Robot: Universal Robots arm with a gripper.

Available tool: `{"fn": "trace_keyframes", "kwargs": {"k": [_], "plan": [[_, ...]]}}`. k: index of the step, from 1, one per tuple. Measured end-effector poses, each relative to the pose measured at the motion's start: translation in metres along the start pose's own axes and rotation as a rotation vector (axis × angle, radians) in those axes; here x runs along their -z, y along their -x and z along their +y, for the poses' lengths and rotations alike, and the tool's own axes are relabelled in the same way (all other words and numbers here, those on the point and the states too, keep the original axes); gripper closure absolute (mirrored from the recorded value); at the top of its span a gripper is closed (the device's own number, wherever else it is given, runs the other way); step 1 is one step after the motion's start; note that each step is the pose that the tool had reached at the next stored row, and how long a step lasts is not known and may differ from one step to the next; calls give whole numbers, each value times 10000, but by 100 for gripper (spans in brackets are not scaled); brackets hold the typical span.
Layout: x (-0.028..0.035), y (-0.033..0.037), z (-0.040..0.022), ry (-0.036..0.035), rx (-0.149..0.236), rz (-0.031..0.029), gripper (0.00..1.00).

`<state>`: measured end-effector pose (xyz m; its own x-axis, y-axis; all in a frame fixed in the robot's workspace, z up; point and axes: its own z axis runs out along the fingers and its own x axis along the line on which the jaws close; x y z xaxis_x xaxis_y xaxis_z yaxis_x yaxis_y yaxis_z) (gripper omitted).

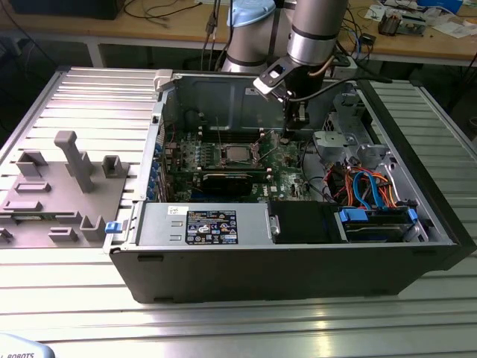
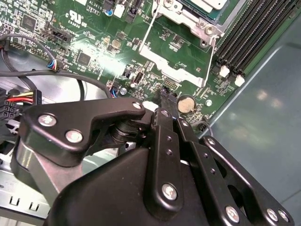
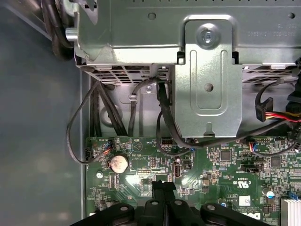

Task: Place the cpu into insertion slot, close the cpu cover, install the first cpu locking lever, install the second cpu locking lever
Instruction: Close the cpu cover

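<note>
- Likely done: cpu in insertion slot, exterior view mid-frame; cpu cover looks down.
- Left: both locking levers, seemingly unlatched.
- Gripper pressed together, holding nothing.

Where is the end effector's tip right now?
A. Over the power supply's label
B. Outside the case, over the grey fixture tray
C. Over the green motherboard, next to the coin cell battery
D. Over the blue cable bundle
C: in the second wrist view the end effector is over the motherboard, close beside the coin cell battery.
</note>
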<state>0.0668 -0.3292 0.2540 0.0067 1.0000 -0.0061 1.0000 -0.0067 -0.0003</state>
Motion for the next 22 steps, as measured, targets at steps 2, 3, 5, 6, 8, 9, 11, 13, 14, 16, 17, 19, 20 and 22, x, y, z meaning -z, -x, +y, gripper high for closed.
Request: {"fn": "trace_keyframes", "kwargs": {"k": [2,3,5,6,8,9,11,13,14,16,17,19,20,22], "plan": [[-14,0,0,0,0,1,89],[-20,0,0,0,0,0,89],[-31,0,0,0,0,1,89],[-36,0,0,0,0,0,89],[-49,0,-1,0,-1,0,89],[-56,0,-1,0,0,0,89],[-71,0,-1,0,0,0,89],[-87,0,-1,0,0,0,89],[-91,0,-2,0,0,0,89],[-109,0,-6,0,-2,0,89],[-113,0,-8,0,-2,0,89],[-118,0,-17,0,0,-2,89],[-119,0,-25,0,0,0,89],[-120,0,-48,1,0,-1,89]]}}
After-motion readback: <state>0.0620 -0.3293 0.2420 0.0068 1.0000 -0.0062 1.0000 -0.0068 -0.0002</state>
